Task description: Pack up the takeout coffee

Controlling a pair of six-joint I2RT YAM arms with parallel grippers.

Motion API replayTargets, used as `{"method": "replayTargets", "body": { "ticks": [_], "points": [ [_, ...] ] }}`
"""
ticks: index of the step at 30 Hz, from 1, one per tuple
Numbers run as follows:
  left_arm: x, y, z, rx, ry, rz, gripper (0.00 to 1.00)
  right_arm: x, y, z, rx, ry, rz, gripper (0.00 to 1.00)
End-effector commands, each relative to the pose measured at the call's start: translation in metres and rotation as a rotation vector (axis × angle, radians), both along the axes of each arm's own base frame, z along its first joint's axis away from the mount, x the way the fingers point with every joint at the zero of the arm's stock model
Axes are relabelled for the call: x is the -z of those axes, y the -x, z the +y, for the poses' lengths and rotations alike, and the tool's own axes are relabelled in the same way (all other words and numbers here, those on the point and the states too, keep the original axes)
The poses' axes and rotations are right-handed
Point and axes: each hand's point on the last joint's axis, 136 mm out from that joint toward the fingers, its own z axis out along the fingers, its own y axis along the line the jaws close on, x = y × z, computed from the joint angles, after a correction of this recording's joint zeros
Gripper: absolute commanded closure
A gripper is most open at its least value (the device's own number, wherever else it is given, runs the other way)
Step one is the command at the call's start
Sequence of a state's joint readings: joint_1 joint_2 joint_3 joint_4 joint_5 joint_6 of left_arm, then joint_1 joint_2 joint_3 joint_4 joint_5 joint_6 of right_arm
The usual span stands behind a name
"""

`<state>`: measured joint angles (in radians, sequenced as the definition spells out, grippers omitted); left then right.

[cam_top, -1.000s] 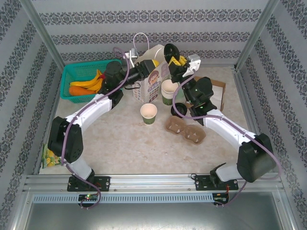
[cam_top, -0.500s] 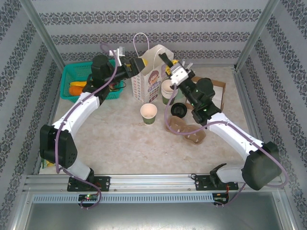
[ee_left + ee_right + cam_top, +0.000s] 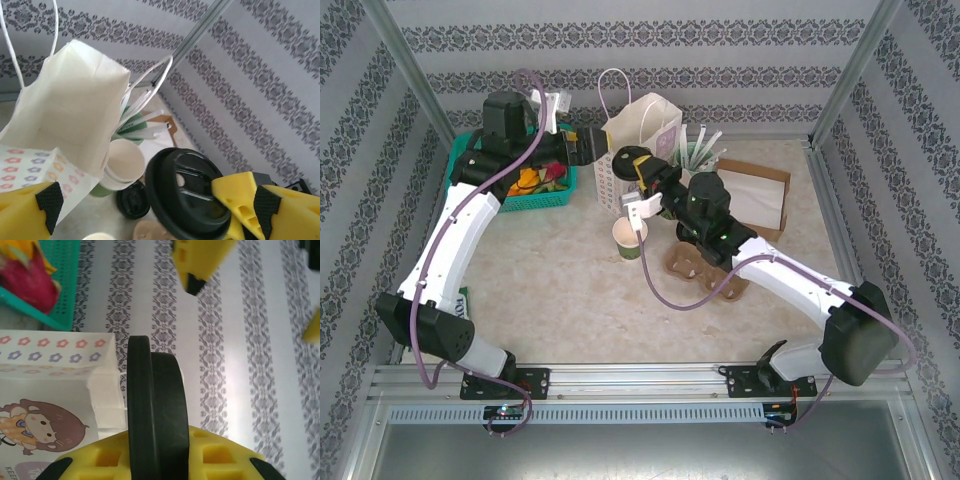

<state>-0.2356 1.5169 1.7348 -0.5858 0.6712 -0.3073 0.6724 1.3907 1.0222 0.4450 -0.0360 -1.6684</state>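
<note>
Right gripper [image 3: 638, 170] clamped on cup lid, close by bag [image 3: 642, 128]. Left gripper [image 3: 578, 150] spread wide, empty, left of bag, near basket [image 3: 458, 170].

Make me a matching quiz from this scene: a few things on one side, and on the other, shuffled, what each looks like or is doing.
Things:
1. cup lid
2. left tool
3. paper bag
4. basket

Descriptions:
A. teal mesh
B. wide open, holding nothing
C. clamped in the right tool
D. white, standing upright

Pairs: 1-C, 2-B, 3-D, 4-A
</note>
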Motion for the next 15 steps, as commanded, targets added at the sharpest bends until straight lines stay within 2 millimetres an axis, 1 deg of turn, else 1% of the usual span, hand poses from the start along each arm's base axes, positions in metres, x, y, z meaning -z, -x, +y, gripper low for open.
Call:
{"method": "replayTargets", "body": {
  "ticks": [1, 5, 9, 12, 15],
  "points": [
    [0.028, 0.016, 0.002, 0.075, -0.136, 0.072, 0.0, -0.001, 0.003, 0.009, -0.039, 0.177, -0.172, 1.0],
    [0.042, 0.024, 0.003, 0.147, -0.212, 0.116, 0.0, 0.007, 0.008, 0.017, -0.095, 0.262, -0.238, 1.0],
    [0.05, 0.029, 0.004, 0.182, -0.257, 0.135, 0.01, 0.014, 0.017, 0.022, -0.137, 0.315, -0.258, 1.0],
    [0.05, 0.033, 0.003, 0.207, -0.26, 0.134, 0.07, 0.02, 0.018, 0.024, -0.146, 0.352, -0.277, 1.0],
    [0.056, 0.038, 0.005, 0.238, -0.303, 0.131, 0.14, 0.021, 0.022, 0.026, -0.168, 0.365, -0.282, 1.0]
  ]
}}
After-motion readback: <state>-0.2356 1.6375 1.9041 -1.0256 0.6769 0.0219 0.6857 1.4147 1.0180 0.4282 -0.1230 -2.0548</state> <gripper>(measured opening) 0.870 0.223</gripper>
